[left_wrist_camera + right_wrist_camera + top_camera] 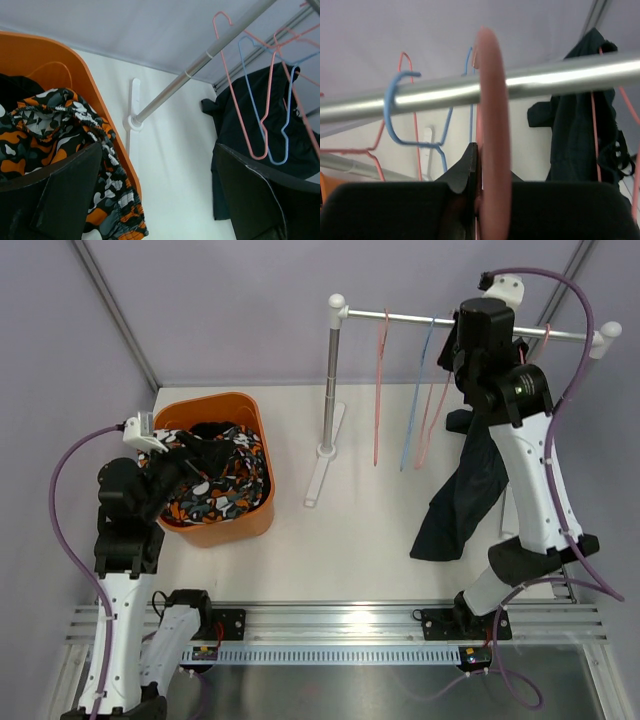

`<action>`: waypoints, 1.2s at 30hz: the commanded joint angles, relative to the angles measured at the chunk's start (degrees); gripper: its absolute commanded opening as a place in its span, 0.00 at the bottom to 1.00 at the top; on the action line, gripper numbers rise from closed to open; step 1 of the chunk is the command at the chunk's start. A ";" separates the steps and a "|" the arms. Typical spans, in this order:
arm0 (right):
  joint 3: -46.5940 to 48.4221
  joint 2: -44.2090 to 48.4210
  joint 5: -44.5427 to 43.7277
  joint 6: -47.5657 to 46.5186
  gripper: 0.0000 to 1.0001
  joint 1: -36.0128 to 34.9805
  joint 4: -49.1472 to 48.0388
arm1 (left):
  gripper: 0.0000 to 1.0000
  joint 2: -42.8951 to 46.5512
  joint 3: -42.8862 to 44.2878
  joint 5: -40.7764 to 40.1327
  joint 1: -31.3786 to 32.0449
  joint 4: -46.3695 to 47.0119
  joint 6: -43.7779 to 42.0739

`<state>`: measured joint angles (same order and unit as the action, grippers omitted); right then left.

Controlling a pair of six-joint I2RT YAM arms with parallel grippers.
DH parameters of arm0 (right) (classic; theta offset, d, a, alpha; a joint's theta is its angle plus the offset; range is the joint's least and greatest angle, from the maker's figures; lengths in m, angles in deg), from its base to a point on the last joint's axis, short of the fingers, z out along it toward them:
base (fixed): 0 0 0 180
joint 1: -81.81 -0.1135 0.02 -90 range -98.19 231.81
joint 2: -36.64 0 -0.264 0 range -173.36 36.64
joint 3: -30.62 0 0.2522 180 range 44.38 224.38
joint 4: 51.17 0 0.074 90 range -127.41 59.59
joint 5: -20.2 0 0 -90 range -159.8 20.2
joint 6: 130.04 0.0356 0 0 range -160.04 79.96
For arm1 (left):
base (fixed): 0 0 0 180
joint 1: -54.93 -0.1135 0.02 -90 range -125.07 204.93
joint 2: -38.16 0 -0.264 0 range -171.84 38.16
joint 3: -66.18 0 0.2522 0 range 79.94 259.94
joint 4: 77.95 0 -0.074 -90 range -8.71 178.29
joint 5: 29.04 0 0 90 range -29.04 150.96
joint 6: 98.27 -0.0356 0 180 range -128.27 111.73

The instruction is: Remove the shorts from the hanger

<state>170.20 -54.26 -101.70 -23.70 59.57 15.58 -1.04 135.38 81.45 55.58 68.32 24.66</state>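
Over orange bin [96, 97] edge, left claw [159, 150] agape.

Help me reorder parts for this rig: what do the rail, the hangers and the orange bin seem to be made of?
Rail: metal, a polished silver tube with a bright highlight along it. Pink hanger and blue hanger: probably plastic, or coated wire; smooth, evenly coloured, slightly glossy. Orange bin: likely moulded plastic, with smooth semi-matte walls and a rounded rim.
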 commanded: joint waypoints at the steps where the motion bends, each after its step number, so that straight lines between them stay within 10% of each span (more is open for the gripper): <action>1: 10.65 -5.95 2.46 -3.06 0.00 1.32 1.84 | 0.99 1.23 -2.87 3.86 0.15 1.07 -3.83; 36: 0.57 -7.55 15.82 -6.23 0.05 10.29 -0.52 | 0.99 6.42 -11.76 2.27 0.23 -2.62 -9.28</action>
<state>172.15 -64.31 -87.78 -30.76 69.58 17.26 5.43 123.62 82.47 55.58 64.37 16.11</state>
